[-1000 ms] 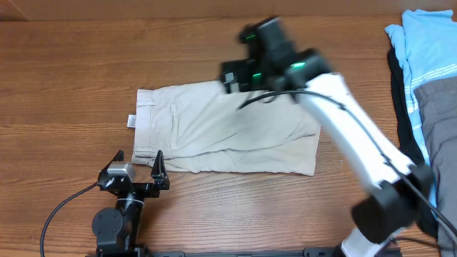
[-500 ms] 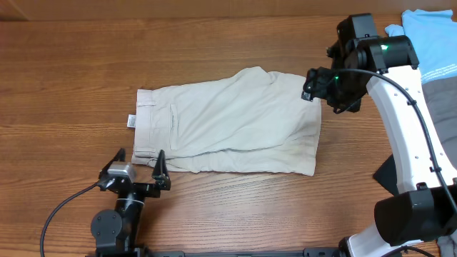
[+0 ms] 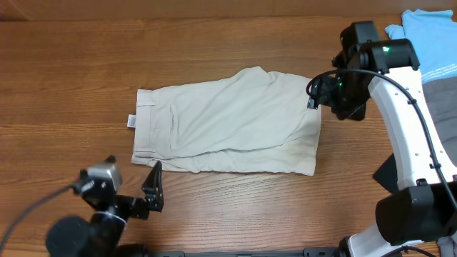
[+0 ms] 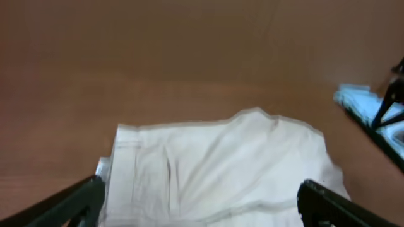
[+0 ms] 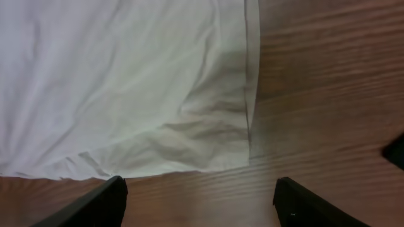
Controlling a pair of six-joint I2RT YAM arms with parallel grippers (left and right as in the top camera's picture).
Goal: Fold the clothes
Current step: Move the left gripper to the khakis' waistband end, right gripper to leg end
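The khaki shorts point(image 3: 228, 125) lie folded flat mid-table, waistband and white label point(image 3: 131, 121) to the left, hem to the right. My right gripper point(image 3: 323, 96) hovers at their far right corner. In the right wrist view it is open point(image 5: 202, 203) over bare wood, just off the shorts' hem corner point(image 5: 208, 132). My left gripper point(image 3: 134, 189) sits off the near left corner of the shorts, apart from them. It is open wide point(image 4: 199, 205), and the left wrist view shows the shorts point(image 4: 221, 164) ahead of it.
A pile of other garments lies at the far right: a light blue one point(image 3: 428, 43), a grey one point(image 3: 439, 107) and a black one point(image 3: 400, 93). The right arm's white link point(image 3: 407, 135) crosses the table's right side.
My right arm swung from over the shorts' middle to their right edge, leaving a small hump on the far edge. My left arm has pulled back toward the near left.
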